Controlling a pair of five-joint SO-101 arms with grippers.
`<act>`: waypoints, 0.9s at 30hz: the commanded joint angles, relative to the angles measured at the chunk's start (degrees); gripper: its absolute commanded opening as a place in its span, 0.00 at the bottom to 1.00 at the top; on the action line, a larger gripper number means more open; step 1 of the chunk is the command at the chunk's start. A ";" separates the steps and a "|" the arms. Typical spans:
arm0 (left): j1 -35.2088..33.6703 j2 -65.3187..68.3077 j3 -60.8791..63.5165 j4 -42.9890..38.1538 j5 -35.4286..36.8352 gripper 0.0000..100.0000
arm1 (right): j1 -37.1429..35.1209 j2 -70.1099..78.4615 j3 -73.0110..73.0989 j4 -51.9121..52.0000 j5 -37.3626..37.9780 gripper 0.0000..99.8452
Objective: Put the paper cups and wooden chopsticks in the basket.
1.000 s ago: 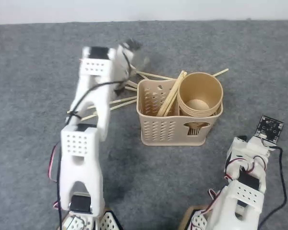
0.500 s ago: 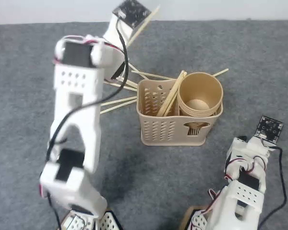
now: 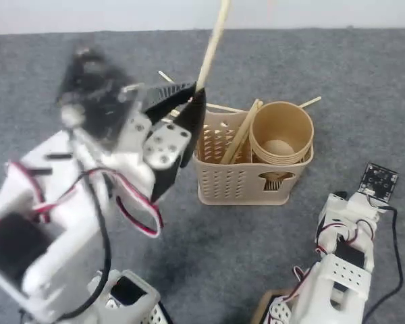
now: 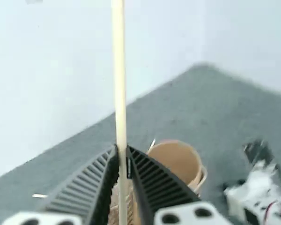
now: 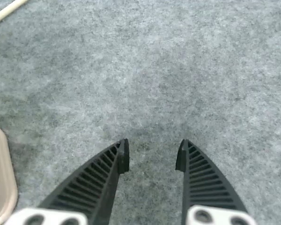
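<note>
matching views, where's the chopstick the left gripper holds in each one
high view: held chopstick rises from the left gripper past the top edge.
left wrist view: held chopstick runs between the shut fingers.
right wrist view: another, loose chopstick on carpet.
shared landmark: basket.

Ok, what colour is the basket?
The basket is beige, with slotted walls; the high view shows it best.

Beige, tan and grey, with black-and-white arms.
The basket [image 3: 243,179] is beige with rows of small slots – paper cups [image 3: 281,131] kraft tan, chopstick [image 3: 212,44] pale wood, mat [image 3: 337,74] mottled grey (left gripper [image 4: 122,157] and right gripper [image 5: 152,157] black, ribbed).
</note>
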 commanded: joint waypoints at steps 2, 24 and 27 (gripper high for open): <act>0.53 -8.35 21.32 -13.63 6.51 0.01 | 0.13 -0.66 -0.44 -0.40 0.70 0.18; 0.09 -21.27 68.35 -39.65 7.65 0.28 | 0.13 -0.66 -0.35 -0.40 0.70 0.18; -0.09 -21.27 67.82 -39.56 7.38 0.28 | 0.13 -0.66 -0.35 -0.40 0.70 0.18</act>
